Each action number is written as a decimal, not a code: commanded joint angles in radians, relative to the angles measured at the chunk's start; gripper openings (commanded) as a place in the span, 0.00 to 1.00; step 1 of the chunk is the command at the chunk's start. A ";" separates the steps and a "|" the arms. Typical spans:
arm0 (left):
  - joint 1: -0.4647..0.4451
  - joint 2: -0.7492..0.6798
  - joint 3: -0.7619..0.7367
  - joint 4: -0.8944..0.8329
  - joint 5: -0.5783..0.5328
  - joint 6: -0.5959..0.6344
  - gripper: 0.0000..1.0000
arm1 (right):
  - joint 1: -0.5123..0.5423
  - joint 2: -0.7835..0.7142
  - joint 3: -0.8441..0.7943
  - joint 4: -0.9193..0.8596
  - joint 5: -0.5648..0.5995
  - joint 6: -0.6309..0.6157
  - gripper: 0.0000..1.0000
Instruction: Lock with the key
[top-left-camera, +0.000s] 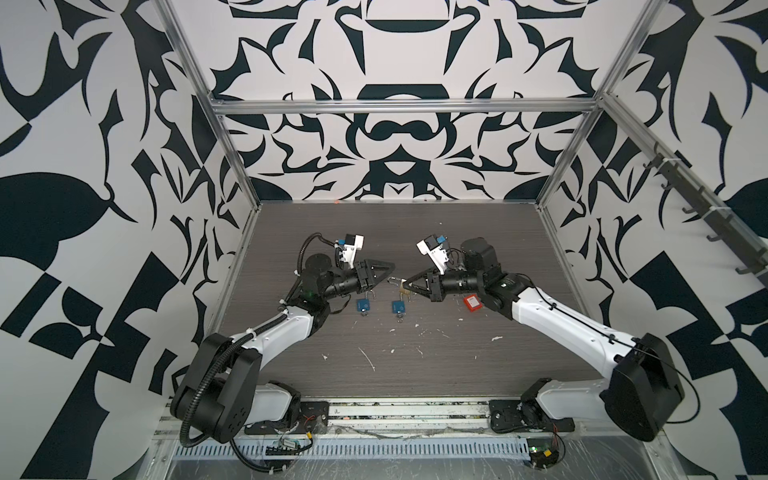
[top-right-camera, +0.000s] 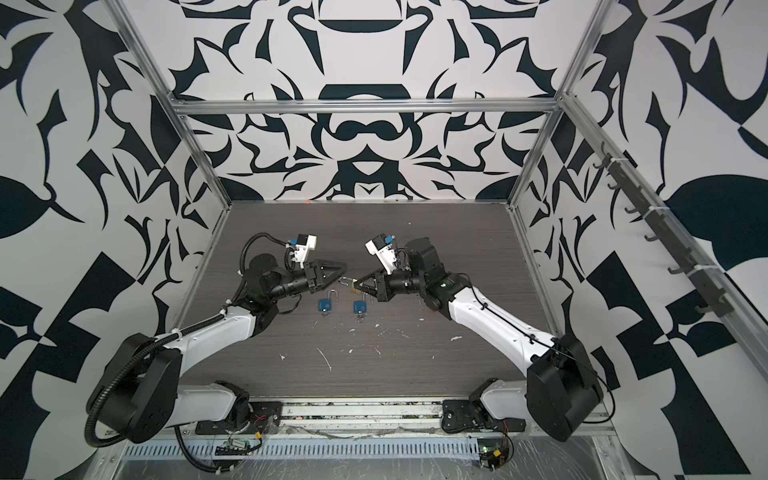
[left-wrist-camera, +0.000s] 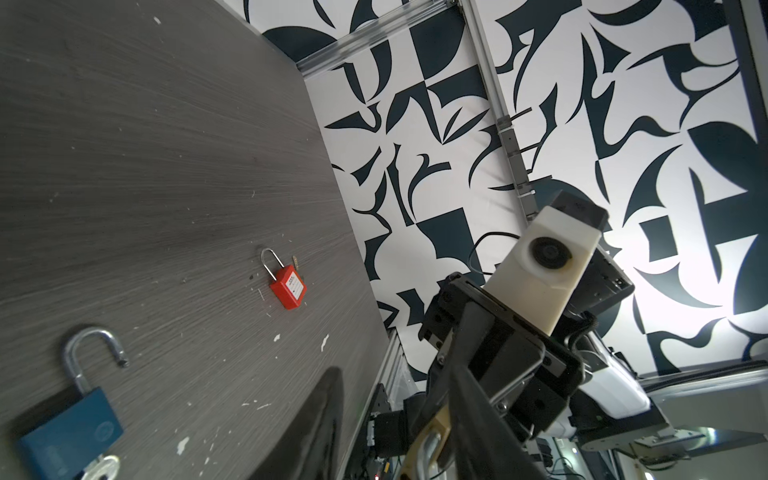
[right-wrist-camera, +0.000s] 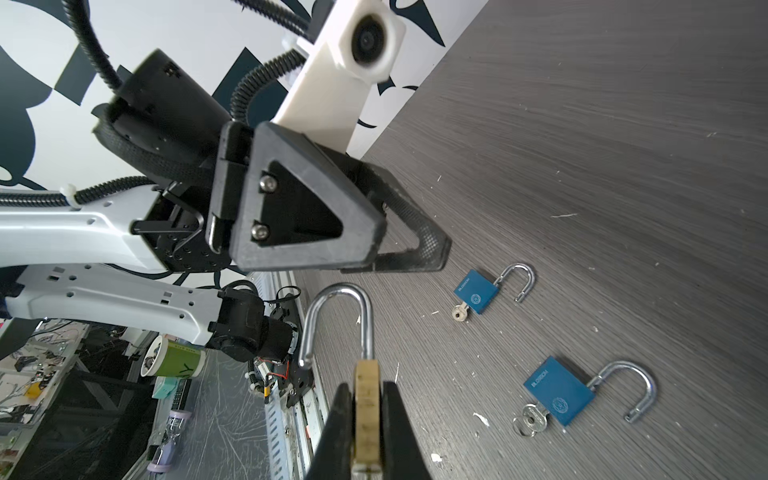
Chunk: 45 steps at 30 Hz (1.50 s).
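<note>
My right gripper (right-wrist-camera: 366, 390) is shut on the body of a brass padlock (right-wrist-camera: 366, 415), held above the table. Its silver shackle (right-wrist-camera: 336, 320) stands swung open and points toward my left gripper (right-wrist-camera: 415, 245). In both top views the two grippers meet nose to nose at mid-table, the left gripper (top-left-camera: 390, 268) just short of the shackle (top-left-camera: 392, 281). The left fingers (left-wrist-camera: 324, 415) stand apart, and the shackle lies just off their tips, not between them. A sliver of silvery metal shows at the padlock's bottom end (right-wrist-camera: 365, 471). I cannot tell whether it is the key.
Two blue padlocks (top-left-camera: 363, 304) (top-left-camera: 398, 307) lie open on the table below the grippers, each with a key (right-wrist-camera: 459, 313) (right-wrist-camera: 530, 419) in it. A red padlock (top-left-camera: 472, 303) lies by the right arm. Patterned walls enclose the table (top-left-camera: 374, 365).
</note>
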 joint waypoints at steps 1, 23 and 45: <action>-0.005 -0.005 -0.001 0.002 0.047 0.001 0.35 | -0.003 -0.032 0.008 0.029 0.015 -0.014 0.00; -0.055 -0.048 -0.014 0.007 0.041 -0.023 0.21 | -0.019 -0.040 0.014 0.068 -0.008 0.022 0.00; -0.058 -0.181 -0.053 -0.090 0.002 0.077 0.24 | -0.100 -0.008 -0.021 0.282 -0.183 0.294 0.00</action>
